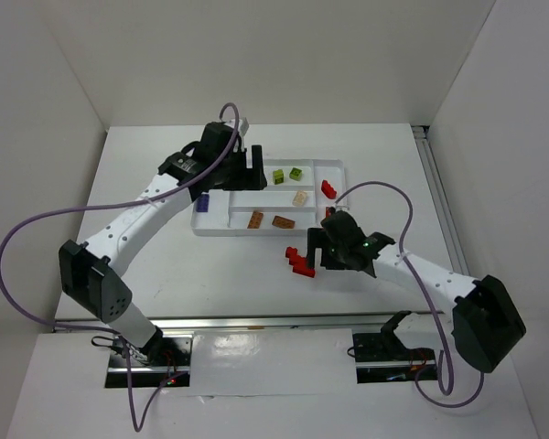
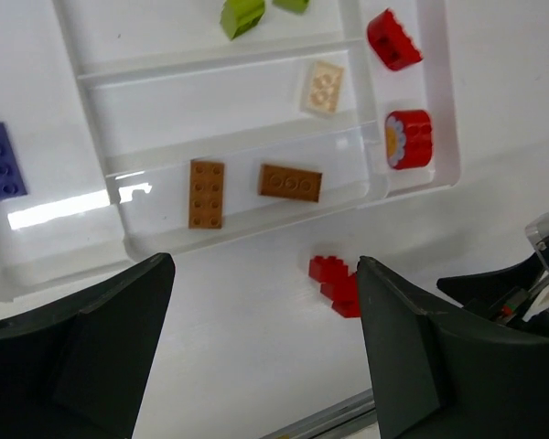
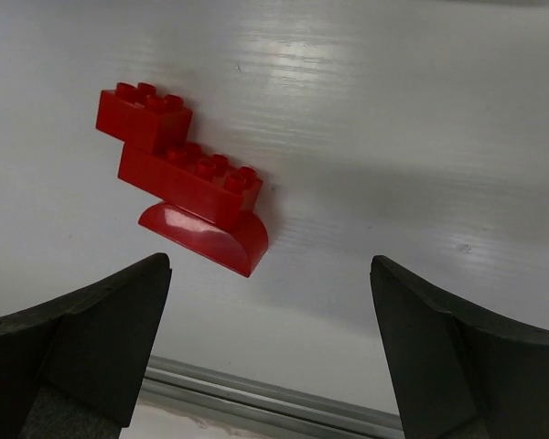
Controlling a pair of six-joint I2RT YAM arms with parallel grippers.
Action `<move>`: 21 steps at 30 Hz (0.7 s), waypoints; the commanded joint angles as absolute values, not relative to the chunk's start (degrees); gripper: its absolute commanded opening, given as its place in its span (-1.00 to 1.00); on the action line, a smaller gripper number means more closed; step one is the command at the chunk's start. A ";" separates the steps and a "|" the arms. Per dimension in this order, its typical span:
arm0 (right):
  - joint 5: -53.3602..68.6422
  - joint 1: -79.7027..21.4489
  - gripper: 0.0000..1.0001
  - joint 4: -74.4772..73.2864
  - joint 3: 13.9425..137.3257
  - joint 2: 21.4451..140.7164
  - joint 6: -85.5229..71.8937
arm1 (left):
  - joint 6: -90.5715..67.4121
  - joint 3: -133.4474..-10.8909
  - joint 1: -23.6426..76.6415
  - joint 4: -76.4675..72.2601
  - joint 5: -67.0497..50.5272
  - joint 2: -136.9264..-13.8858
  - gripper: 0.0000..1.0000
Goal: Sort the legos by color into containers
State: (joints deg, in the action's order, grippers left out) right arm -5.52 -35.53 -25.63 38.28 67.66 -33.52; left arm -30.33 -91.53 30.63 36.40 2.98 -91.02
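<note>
Right wrist view: stacked red legos (image 3: 188,178) lie on desk (image 3: 393,137), long axis upper-left to lower-right; right pincer (image 3: 270,270) and left pincer (image 2: 265,270) spread.

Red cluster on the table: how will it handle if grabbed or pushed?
Red cluster looks like hard plastic: likely stiff and light. It seems to be three stepped pieces snapped together, so an end grip might pop a joint. Its glossy curved base could slip or rock.
</note>
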 commanded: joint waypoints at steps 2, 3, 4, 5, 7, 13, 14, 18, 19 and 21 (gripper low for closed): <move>-13.61 -39.63 0.94 -26.54 41.66 70.84 -43.12 | -31.03 -89.82 29.97 36.74 5.10 -89.74 0.79; -14.58 -41.38 0.94 -26.54 41.66 71.54 -44.72 | -31.03 -89.22 29.97 36.74 4.49 -89.74 0.79; -14.59 -42.18 0.94 -25.93 41.66 71.54 -45.95 | -31.03 -89.21 29.97 36.74 4.48 -89.74 0.79; -15.20 -42.97 0.94 -24.27 41.66 71.54 -48.05 | -31.03 -89.21 29.97 36.74 4.48 -89.74 0.79; -15.21 -44.90 0.94 -22.25 41.13 71.54 -48.77 | -31.03 -88.69 29.97 36.74 4.48 -89.74 0.76; -13.63 -46.05 0.91 -19.43 42.54 77.77 -45.71 | -31.03 -88.15 29.97 36.74 3.35 -89.74 0.72; -11.62 -46.05 0.91 -17.86 42.54 78.31 -44.57 | -30.50 -87.55 29.97 36.74 3.34 -89.74 0.72; -6.69 -47.98 0.87 -15.39 44.38 80.77 -41.59 | -30.50 -86.92 29.97 36.74 4.65 -89.21 0.72; -5.46 -49.82 0.87 -14.68 45.25 81.47 -40.79 | -29.98 -86.92 29.97 36.74 5.18 -89.21 0.72; -0.63 -51.93 0.84 -11.62 45.79 81.47 -37.47 | -29.97 -86.92 28.31 37.96 5.71 -87.90 0.72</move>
State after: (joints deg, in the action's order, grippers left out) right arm -6.85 -48.73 -18.63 42.13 81.38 -42.06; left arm -30.22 -86.89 29.85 37.58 4.21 -90.98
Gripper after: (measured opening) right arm 0.925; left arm 0.860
